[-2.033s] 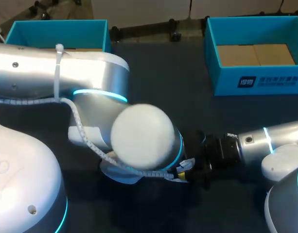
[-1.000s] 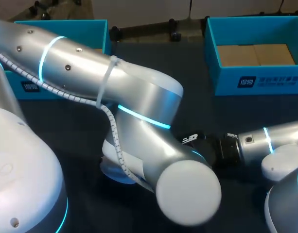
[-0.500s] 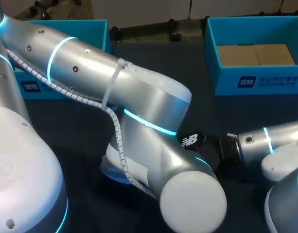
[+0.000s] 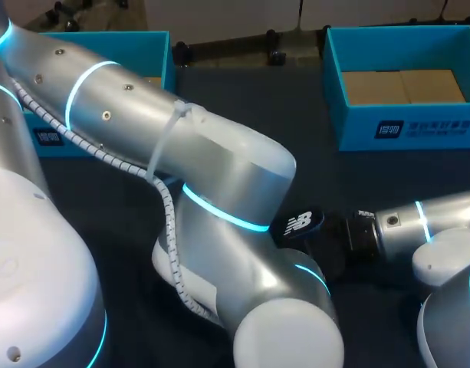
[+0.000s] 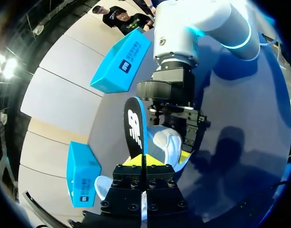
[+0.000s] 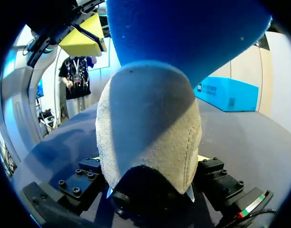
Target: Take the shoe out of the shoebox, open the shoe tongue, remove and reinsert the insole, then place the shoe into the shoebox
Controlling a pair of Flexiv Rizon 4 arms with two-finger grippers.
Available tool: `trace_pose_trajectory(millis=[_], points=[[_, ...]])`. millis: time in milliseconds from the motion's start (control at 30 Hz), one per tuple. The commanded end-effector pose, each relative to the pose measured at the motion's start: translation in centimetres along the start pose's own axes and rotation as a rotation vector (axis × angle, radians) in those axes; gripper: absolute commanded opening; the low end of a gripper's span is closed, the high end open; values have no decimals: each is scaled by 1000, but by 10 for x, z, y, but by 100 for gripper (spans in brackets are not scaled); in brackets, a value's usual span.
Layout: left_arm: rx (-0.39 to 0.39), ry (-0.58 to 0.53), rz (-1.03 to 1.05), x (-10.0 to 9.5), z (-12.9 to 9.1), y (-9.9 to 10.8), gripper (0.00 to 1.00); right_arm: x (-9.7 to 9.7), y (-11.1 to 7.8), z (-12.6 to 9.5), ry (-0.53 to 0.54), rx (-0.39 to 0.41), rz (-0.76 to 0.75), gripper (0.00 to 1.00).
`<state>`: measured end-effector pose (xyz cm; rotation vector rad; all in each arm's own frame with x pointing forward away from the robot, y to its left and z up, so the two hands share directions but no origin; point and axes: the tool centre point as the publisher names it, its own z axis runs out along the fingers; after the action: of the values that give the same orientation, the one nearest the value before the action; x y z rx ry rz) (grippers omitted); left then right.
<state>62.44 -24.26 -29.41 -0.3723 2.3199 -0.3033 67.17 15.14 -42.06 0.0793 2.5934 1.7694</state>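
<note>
A white shoe (image 5: 167, 144) stands on the dark table with its heel (image 6: 150, 123) between the fingers of my right gripper (image 6: 150, 168), which is shut on it. My left gripper (image 5: 144, 161) is shut on the shoe's insole (image 5: 134, 127), black on top with a white logo and blue underneath (image 6: 183, 33). The insole stands up out of the shoe. In the head view the insole (image 4: 299, 223) pokes out beside my left arm (image 4: 219, 176), which hides the shoe and both grippers. My right arm (image 4: 407, 222) comes in low from the right.
An open blue shoebox (image 4: 407, 130) with a brown cardboard floor stands at the back right. A second blue box (image 4: 35, 134) sits at the back left, partly behind my left arm. Both boxes (image 5: 121, 61) (image 5: 83, 173) also show in the left wrist view.
My left gripper has shut on the insole. The left arm has shifted slightly left. My right arm has stayed still.
</note>
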Motion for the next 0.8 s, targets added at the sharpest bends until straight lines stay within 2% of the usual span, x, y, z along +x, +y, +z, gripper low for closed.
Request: trace_pose_trajectory(millis=[33,100,133,367,500,633,800], points=[[2,-7,-3,-2,-8,-2,0,1,1,1,-2,4,0,0],[3,-7,-3,-5,-9,-3,4,1,1,1,-2,4,0,0],[1,10,2,-8,-8,-4,24,1,1,1,-2,4,0,0],[-1,44,-5,-18,-1,-7,30,1,1,1,-2,4,0,0],[-4,48,-12,-19,6,-9,29,1,1,1,-2,4,0,0],[-18,52,-20,-22,17,-10,35,1,1,1,-2,4,0,0],[-19,62,-24,-22,23,-11,35,1,1,1,-2,4,0,0]])
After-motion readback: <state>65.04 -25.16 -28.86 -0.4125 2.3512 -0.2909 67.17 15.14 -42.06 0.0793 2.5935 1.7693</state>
